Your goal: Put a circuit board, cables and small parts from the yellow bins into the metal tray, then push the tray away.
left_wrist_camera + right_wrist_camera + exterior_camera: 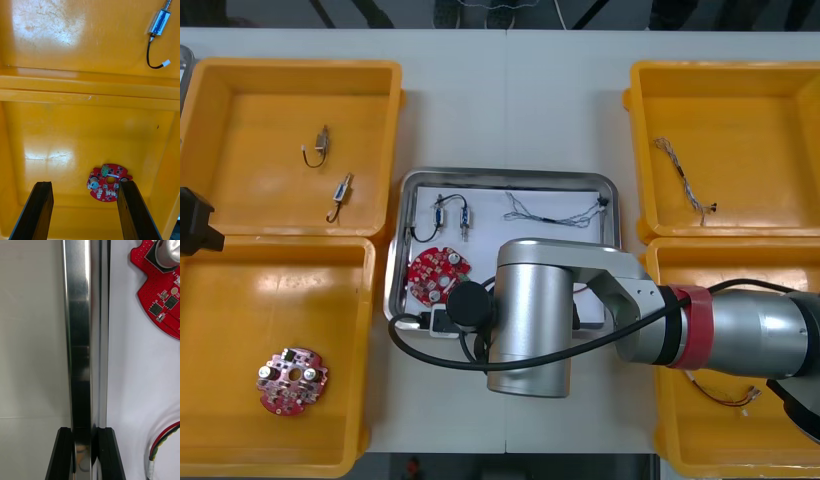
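the right gripper [85, 437] was pinching the near rim of the metal tray [508, 176], one black finger on each side of the shiny edge. in the front view the right arm reached in from the lower right of the frame and covered the tray's lower edge, just below the centre. the tray sat in the middle of the frame between the yellow bins, white inside. in it lay a red circuit board [436, 273] at its lower left, two small metal parts [465, 215] at its upper left, and a twisted blue and white cable [555, 210] across its upper right. a red and yellow cable [164, 440] lay inside the tray just beside the gripped rim.

the left gripper [84, 183] hung at the left edge of the front view, where the two left bins meet, its fingers spread wide and holding nothing. below it, a second circuit board [292, 380] lay in the lower left bin [280, 245]. two loose metal parts [318, 148] lay in the upper left bin [290, 66], apart from each other. a thin twisted cable [685, 178] lay in the upper right bin [725, 68], and a thin red and yellow wire [725, 395] showed in the lower right bin [740, 245], partly under the right arm.
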